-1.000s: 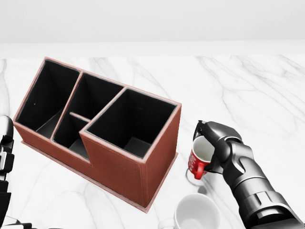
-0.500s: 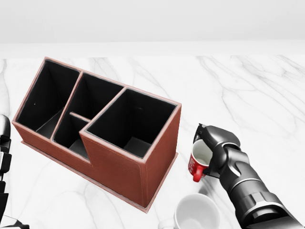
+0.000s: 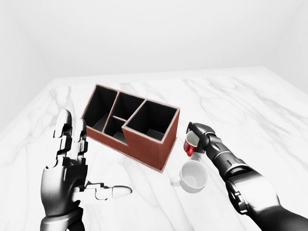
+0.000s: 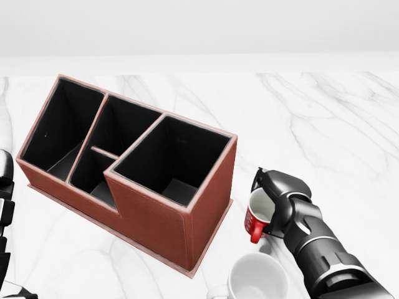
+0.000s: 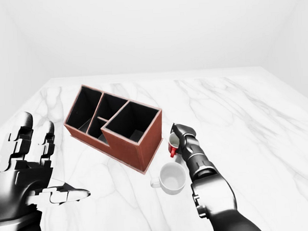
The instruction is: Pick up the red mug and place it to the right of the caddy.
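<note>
The red mug (image 4: 257,218), white inside, hangs tilted just right of the brown caddy (image 4: 134,168) in the head view, its handle pointing down. My right hand (image 4: 274,196) is shut on the mug, fingers wrapped over its rim and far side. The mug's shadow falls on the marble below it, so it looks lifted off the table. My left hand (image 3: 74,165) stands open at the lower left of the left-eye view, fingers up, well away from the caddy and holding nothing.
A white mug (image 4: 255,280) stands at the bottom of the head view, directly below the red mug and close to my right forearm. The caddy has several black compartments. The marble table (image 4: 336,124) stretches right and upward.
The red mug and my right hand have shifted slightly down and to the left, closer to the white mug. The caddy, the white mug and the left hand stay put.
</note>
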### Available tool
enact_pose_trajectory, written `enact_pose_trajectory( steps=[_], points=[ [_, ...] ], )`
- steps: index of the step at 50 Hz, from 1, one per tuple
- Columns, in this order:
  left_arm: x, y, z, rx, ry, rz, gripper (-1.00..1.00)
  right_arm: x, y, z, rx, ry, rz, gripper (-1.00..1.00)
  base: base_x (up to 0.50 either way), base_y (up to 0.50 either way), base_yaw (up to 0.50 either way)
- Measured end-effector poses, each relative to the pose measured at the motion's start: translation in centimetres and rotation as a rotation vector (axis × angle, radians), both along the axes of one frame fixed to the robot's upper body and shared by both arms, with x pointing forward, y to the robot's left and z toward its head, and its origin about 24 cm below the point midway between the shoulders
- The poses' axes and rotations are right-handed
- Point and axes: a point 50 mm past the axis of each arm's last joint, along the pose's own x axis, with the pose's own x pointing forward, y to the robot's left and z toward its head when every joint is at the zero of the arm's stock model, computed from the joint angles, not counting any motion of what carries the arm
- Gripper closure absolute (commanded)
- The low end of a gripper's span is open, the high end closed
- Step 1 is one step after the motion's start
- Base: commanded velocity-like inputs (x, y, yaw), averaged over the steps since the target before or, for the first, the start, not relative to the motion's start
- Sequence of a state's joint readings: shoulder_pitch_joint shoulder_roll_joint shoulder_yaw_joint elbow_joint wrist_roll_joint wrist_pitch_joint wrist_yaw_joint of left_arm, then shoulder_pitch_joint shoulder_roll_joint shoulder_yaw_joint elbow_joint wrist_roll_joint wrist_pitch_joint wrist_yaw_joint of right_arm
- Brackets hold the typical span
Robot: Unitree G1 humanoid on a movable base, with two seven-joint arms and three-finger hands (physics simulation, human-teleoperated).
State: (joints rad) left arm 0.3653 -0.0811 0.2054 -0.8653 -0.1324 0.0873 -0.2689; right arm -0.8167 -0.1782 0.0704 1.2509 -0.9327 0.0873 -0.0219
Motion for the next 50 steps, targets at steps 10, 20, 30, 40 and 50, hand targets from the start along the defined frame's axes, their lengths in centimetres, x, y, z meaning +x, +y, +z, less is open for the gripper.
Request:
enact_pose_trajectory(
  steps=[10, 20, 30, 40, 50],
  points=[
    [0.0, 0.0, 0.0, 0.000, -0.002, 0.000, -1.00, 0.1, -0.4, 0.2, 0.012, -0.008, -0.020, -1.00, 0.00, 0.00, 0.00],
    [-0.1, 0.0, 0.1, 0.000, -0.006, -0.001, -1.00, 0.2, -0.8, 0.5, 0.014, -0.021, -0.034, -1.00, 0.00, 0.00, 0.00],
    [-0.2, 0.0, 0.2, -0.001, -0.008, -0.001, -1.00, 0.4, -1.2, 0.8, 0.015, -0.030, -0.038, -1.00, 0.00, 0.00, 0.00],
    [-0.2, -0.1, 0.2, 0.000, -0.007, -0.004, -1.00, 0.7, -1.9, 1.6, 0.009, -0.044, -0.037, -1.00, 0.00, 0.00, 0.00],
    [-0.2, -0.2, 0.2, 0.000, -0.006, -0.005, -1.00, 1.2, -3.0, 3.7, 0.022, -0.073, -0.025, -1.00, 0.00, 0.00, 0.00]
  ],
)
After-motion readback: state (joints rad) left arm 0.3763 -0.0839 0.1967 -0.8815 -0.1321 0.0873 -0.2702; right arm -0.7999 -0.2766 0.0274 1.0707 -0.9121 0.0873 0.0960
